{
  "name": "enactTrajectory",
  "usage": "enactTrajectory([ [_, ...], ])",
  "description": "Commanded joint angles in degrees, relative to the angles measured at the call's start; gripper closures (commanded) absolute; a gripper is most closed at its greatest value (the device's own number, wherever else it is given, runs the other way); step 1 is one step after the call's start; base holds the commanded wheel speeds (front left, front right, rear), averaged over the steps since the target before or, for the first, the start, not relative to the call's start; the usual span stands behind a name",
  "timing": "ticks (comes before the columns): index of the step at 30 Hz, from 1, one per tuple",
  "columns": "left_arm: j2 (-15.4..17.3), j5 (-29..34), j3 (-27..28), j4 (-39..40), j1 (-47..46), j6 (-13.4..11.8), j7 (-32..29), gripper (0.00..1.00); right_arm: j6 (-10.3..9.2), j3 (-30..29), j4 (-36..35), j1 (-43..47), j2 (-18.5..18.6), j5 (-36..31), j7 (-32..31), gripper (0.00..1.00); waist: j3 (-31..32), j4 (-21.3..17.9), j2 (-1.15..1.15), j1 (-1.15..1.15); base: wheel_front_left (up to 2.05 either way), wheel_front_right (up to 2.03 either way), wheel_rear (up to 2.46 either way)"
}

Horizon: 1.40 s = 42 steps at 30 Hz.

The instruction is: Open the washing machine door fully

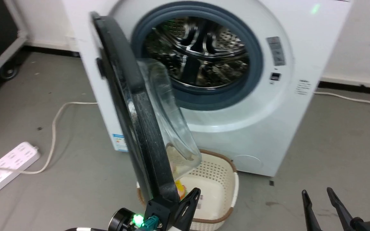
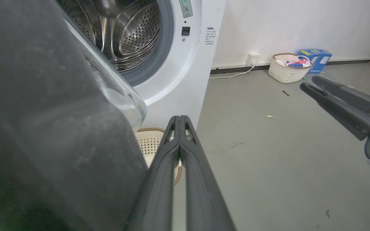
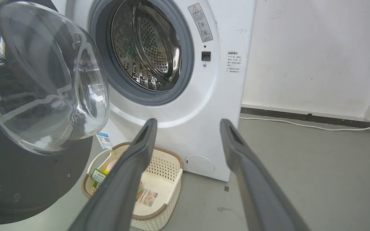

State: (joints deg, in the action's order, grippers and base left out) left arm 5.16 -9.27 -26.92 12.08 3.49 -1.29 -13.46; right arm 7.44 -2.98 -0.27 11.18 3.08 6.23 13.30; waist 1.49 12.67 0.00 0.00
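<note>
Washing machine (image 1: 300, 106) against the white wall, drum exposed. Washing machine door (image 1: 140, 128) stands swung out to roughly half open, hinged on the robot's left, edge-on in the head view, glass bowl facing the drum.

Left gripper (image 2: 179, 120): fingers pressed together, nothing between them, low and just beside the door's lower rim. Contact with the rim possible, but I cannot tell from here.

Right gripper (image 3: 187, 125): fingers spread wide, holding nothing, well apart from door and machine.

In the way: 1 cream basket (image 1: 218, 168) on the grey floor (image 1: 332, 144), just in front of the machine and under the door's lower edge, a few small things inside.

Around: 1 white power strip (image 1: 6, 166) with 1 cable (image 1: 55, 128) on the left. Along the far wall, a second basket (image 2: 286, 72), 1 blue box (image 2: 315, 57), 1 wall socket (image 2: 253, 58). Baskets total 2.
</note>
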Motion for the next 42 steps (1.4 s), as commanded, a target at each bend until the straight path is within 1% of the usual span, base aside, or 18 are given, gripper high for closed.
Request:
enactTrajectory([
  [1,0.65,-0.05,0.51,-0.42,0.44,-0.23,0.31,1.0,0.05,0.03,0.32,0.21,-0.2,0.57,0.42,0.0,0.64,2.9,0.0,0.0,0.0,0.0,0.0],
  [2,0.71,-0.07,0.4,-0.45,0.52,-0.21,0.3,1.0,0.05,-0.03,0.42,0.36,-0.2,0.68,0.46,0.0,0.84,4.15,0.0,0.0,0.0,0.0,0.0],
  [3,0.71,-0.07,0.4,-0.45,0.52,-0.21,0.3,1.0,0.05,-0.03,0.42,0.36,-0.2,0.68,0.46,0.0,0.84,4.15,0.0,0.0,0.0,0.0,0.0],
  [4,0.87,-0.14,0.39,-0.42,0.75,-0.32,0.24,1.0,0.05,0.02,0.64,0.45,-0.2,0.89,0.55,0.0,1.25,6.64,0.0,0.0,0.0,0.0,0.0],
  [5,0.87,-0.14,0.39,-0.42,0.75,-0.32,0.24,1.0,0.05,0.02,0.64,0.45,-0.2,0.89,0.55,0.0,1.25,6.64,0.0,0.0,0.0,0.0,0.0],
  [6,1.15,-0.19,0.54,-0.34,1.01,-0.51,0.17,1.0,0.05,0.17,0.82,0.41,-0.2,1.04,0.64,0.0,1.62,9.09,0.0,0.0,0.0,0.0,0.0],
  [7,1.15,-0.19,0.54,-0.34,1.01,-0.51,0.17,1.0,0.05,0.17,0.82,0.41,-0.2,1.04,0.64,0.0,1.62,9.09,0.0,0.0,0.0,0.0,0.0],
  [8,1.31,-0.22,0.73,-0.24,1.17,-0.68,0.16,1.0,0.05,0.37,0.92,0.33,-0.2,1.07,0.67,0.0,1.77,10.15,0.0,0.0,0.0,0.0,0.0],
  [9,1.59,-0.27,1.0,0.01,1.33,-0.92,0.13,1.0,0.05,0.42,1.21,0.29,-0.2,1.16,0.74,0.0,2.06,12.6,0.0,0.0,0.0,0.0,0.0],
  [10,1.59,-0.27,1.0,0.01,1.33,-0.92,0.13,1.0,0.05,0.42,1.21,0.29,-0.2,1.16,0.74,0.0,2.06,12.6,0.0,0.0,0.0,0.0,0.0],
  [12,1.96,-0.31,1.41,0.3,1.5,-1.2,0.02,1.0,0.05,0.58,1.42,0.26,-0.2,1.29,0.8,0.0,2.28,14.77,0.0,0.0,0.0,0.0,0.0],
  [13,2.2,-0.3,1.95,0.64,1.73,-1.63,0.14,1.0,0.05,1.14,1.47,-0.04,-0.2,1.19,0.75,0.0,1.95,15.18,0.0,0.0,0.0,0.0,0.0],
  [18,2.67,-0.24,5.05,2.49,2.55,-4.33,1.8,1.0,0.05,3.72,2.21,-3.12,-0.2,0.04,-0.08,0.0,0.12,16.6,0.0,0.0,0.0,0.0,0.0],
  [23,3.07,-1.06,9.48,3.25,2.85,-7.11,3.96,1.0,0.05,5.95,3.65,-6.08,-0.16,-0.77,-0.77,0.0,-1.15,17.41,0.0,0.0,0.0,0.0,0.0],
  [29,4.46,-2.96,15.25,2.98,2.56,-9.12,5.82,1.0,0.05,7.33,4.54,-7.68,0.46,-0.85,-1.29,0.0,-2.51,17.92,0.0,0.0,0.0,0.0,0.0],
  [36,6.66,-6.44,22.19,0.32,0.45,-9.74,8.2,1.0,0.05,6.98,3.07,-7.5,2.1,-1.24,-2.61,0.0,-5.56,18.09,0.0,0.0,0.0,0.0,0.0],
  [39,7.88,-7.96,24.69,-1.93,-1.7,-9.33,9.03,1.0,0.05,6.37,1.61,-6.94,2.65,-1.62,-3.53,0.0,-7.16,18.13,0.0,0.0,0.0,0.0,0.0],
  [42,9.35,-9.49,26.73,-5.0,-4.82,-8.4,9.59,1.0,0.05,5.52,-0.2,-6.17,2.98,-2.09,-4.5,0.0,-8.66,18.16,0.0,0.0,0.0,0.0,0.0],
])
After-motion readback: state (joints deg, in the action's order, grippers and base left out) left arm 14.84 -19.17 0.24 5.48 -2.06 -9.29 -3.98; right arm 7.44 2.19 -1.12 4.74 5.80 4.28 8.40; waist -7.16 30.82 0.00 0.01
